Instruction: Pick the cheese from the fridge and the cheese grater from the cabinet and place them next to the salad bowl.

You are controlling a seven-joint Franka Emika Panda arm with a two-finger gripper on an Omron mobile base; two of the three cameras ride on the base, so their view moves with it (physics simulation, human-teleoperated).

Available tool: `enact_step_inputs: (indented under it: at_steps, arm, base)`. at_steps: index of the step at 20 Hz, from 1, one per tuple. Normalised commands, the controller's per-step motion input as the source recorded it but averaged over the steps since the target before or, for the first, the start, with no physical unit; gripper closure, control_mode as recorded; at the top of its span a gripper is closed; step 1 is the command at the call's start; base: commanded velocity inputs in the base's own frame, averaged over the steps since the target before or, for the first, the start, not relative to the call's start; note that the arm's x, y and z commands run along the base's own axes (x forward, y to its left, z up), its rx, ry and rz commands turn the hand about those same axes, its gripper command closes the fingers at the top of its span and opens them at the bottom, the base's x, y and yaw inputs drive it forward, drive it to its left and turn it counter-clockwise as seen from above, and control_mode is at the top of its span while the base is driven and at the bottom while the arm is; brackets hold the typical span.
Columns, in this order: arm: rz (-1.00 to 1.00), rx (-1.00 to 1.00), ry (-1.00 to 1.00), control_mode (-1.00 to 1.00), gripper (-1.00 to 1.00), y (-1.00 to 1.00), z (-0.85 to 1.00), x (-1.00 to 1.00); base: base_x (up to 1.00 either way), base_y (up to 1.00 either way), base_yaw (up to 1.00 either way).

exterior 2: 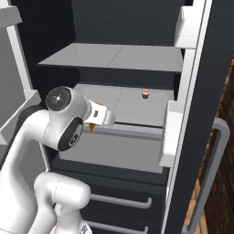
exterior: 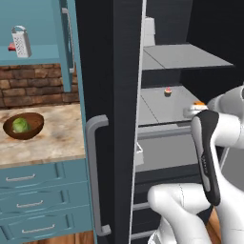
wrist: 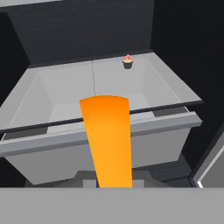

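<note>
One cupcake (wrist: 127,62) behind on fridge (exterior: 114,71) shelf; claw (wrist: 113,183) clamps cheese (wrist: 108,140).

a red-brown brick wall (exterior: 33,83) runs behind a mottled beige counter (exterior: 52,138). under the counter sit three teal drawers (exterior: 38,202) with grey handles, one above another. a strip of wooden floor (exterior: 62,238) shows below the lowest drawer, and more wood floor (exterior 2: 194,205) appears at the far right of the right base view, with brick (exterior 2: 226,96) above it. the light is even and flat, with soft shadows on the counter.
</note>
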Motion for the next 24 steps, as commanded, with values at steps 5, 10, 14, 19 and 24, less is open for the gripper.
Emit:
enact_step_inputs:
  at_steps: [5, 10, 14, 19, 24]
  arm:
    - [0.0, 0.0, 0.0, -1.0, 1.0, 0.07, 0.1, -0.3]
    - [0.0, 0.0, 0.0, -1.0, 1.0, 0.0, 0.0, 0.0]
    - [0.0, 0.0, 0.0, -1.0, 1.0, 0.0, 0.0, 0.0]
    - [0.0, 0.0, 0.0, 1.0, 1.0, 0.0, 0.0, 0.0]
    - [0.0, 0.0, 0.0, 1.0, 1.0, 0.0, 0.0, 0.0]
  base:
    - [0.0, 0.0, 0.0]
    - [0.0, 0.0, 0.0]
    - [0.0, 0.0, 0.0]
    - [0.0, 0.0, 0.0]
    - [-0.32, -0.03, 0.0]
